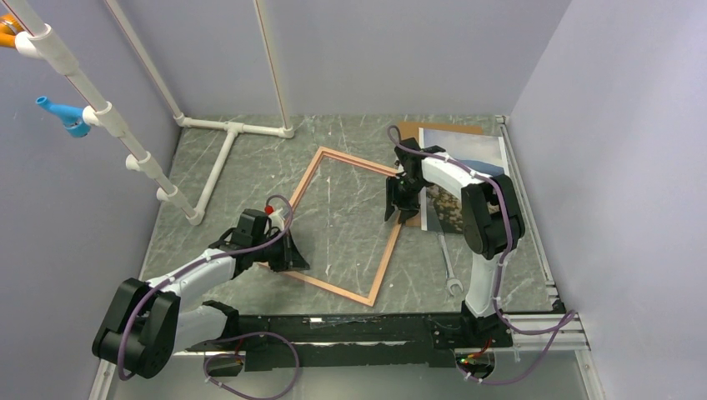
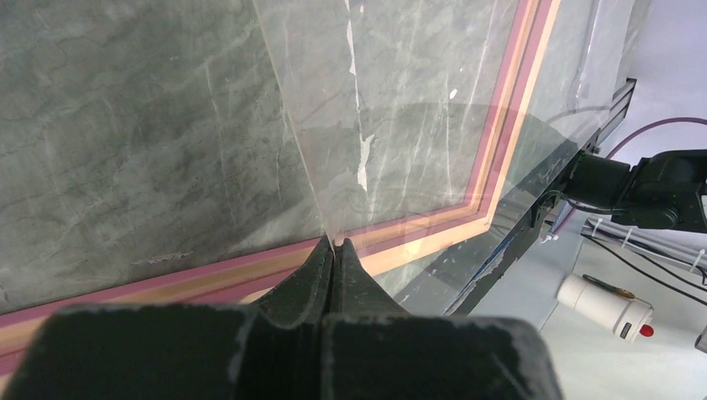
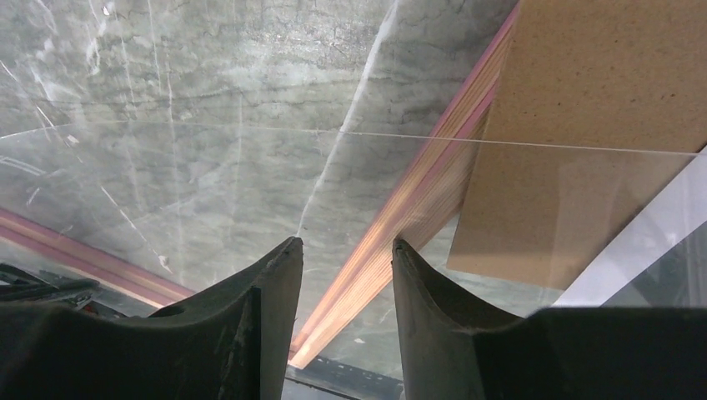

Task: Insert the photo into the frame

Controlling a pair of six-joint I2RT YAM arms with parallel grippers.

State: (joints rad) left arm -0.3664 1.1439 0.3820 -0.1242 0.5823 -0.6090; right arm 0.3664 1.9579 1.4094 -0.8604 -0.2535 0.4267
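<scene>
No text, label, brand mark, number or sign is legible in any of the three views; all visible surfaces are too plain or too blurred to read.

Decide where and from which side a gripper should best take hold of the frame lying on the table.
Likely its right rail, from above, jaws straddling the narrow wooden strip: the frame lies flat on the table, so only its thin edges can be pinched. The right gripper is open over that rail.

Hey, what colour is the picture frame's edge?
Pinkish light wood; the frame shows best in the left wrist view.
</scene>
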